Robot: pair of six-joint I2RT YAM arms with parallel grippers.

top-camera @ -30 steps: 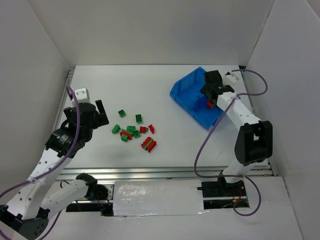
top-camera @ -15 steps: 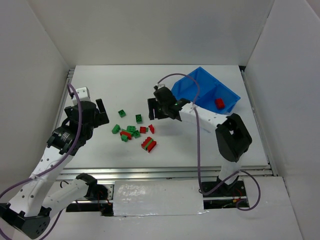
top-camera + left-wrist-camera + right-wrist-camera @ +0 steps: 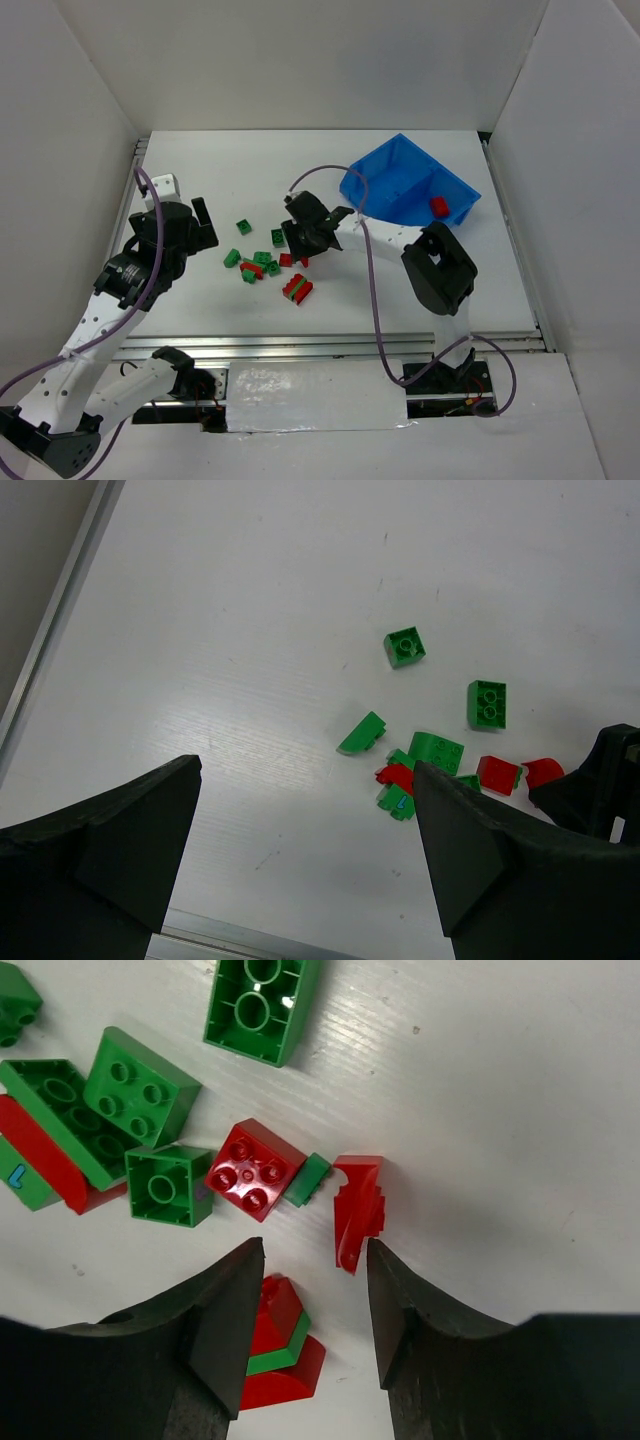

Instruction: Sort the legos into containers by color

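Several small red and green legos (image 3: 265,260) lie scattered at mid table. The blue bin (image 3: 360,185) stands at the back right, with one red brick (image 3: 438,206) in its right compartment. My right gripper (image 3: 300,245) is open and empty, low over the pile's right side. In the right wrist view the gripper (image 3: 313,1260) has a red angled piece (image 3: 357,1210) just ahead of its fingertips, a red square brick (image 3: 255,1170) to the left, and a red-green stack (image 3: 280,1345) by the left finger. My left gripper (image 3: 207,228) is open and empty, left of the pile (image 3: 430,750).
White walls close in the table on the left, back and right. A metal rail (image 3: 300,345) runs along the near edge. The right arm's purple cable (image 3: 370,270) loops over the table between pile and bin.
My right gripper left the bin, where a red brick now lies, and swung left and down to the lego pile. The left arm has hardly moved.
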